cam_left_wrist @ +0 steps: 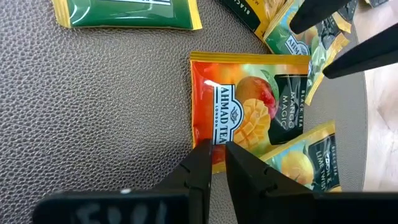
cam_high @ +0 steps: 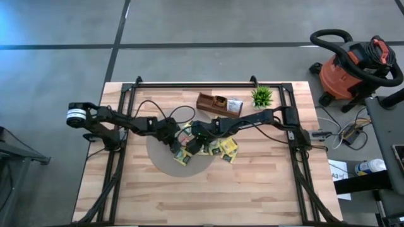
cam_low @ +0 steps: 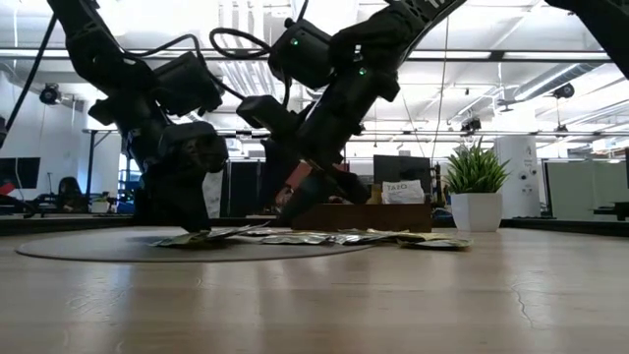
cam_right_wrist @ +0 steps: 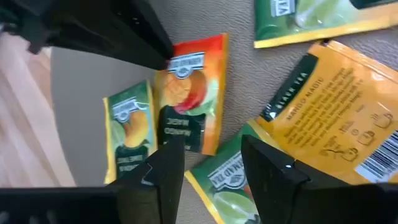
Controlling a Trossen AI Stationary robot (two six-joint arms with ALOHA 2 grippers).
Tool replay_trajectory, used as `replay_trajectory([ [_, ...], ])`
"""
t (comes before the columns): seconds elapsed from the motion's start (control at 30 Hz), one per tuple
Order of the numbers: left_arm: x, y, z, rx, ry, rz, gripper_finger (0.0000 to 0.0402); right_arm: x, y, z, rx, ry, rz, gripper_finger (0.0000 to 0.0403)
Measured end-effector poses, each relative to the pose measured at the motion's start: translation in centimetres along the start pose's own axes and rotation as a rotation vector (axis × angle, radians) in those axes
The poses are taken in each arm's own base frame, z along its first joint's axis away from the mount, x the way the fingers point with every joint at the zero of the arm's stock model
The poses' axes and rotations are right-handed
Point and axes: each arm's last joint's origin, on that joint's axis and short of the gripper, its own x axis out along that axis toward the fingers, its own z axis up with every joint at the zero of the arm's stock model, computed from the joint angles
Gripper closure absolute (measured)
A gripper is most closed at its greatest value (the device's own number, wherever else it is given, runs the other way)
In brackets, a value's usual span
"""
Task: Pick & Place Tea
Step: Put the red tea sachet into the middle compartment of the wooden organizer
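Note:
Several tea sachets (cam_high: 224,149) lie flat in a loose pile on a round grey mat (cam_high: 163,161) at the table's middle. An orange-red mango sachet (cam_left_wrist: 249,106) lies flat among them. My left gripper (cam_left_wrist: 216,152) slants down at that sachet's near edge, its fingers open only by a narrow gap. My right gripper (cam_right_wrist: 217,155) hangs open a little above the pile, a green-yellow sachet (cam_right_wrist: 224,183) showing below between its fingers. The two grippers stand close together (cam_high: 175,144) (cam_high: 197,140). My left gripper has its two fingertips (cam_left_wrist: 200,155) at the orange-red sachet's edge (cam_left_wrist: 214,163), near a corner, slanting down from the table's left. The sachet lies flat on the mat. I cannot tell whether the tips touch it.
A brown wooden tray (cam_high: 211,101) stands at the back of the table with a white sachet (cam_high: 235,105) in one compartment. A small green potted plant (cam_high: 262,96) stands to its right. Bare wood lies toward the near edge (cam_high: 202,202).

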Motion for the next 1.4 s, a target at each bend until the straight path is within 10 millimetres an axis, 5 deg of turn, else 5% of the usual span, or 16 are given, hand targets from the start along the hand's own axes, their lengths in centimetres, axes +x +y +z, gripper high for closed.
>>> replay_trajectory([
  [0.63, 0.1, -0.4, 0.5, -0.049, -0.062, -0.049, 0.0351, 1.7, -0.3, -0.3, 0.021, 0.049, 0.056, 0.0249],
  [1.0, 0.2, -1.3, 0.1, 0.015, -0.059, -0.108, 0.0351, 1.4, -0.4, 0.1, -0.021, 0.037, 0.069, 0.0322],
  [1.23, 0.4, -2.2, -0.4, 0.065, -0.053, -0.141, 0.0351, -0.5, 0.3, 1.1, -0.067, -0.003, 0.098, 0.0389],
  [1.4, 0.3, -2.8, -0.1, 0.083, -0.100, -0.185, 0.0351, -1.8, 0.8, 2.8, -0.084, -0.052, 0.128, 0.0394],
])
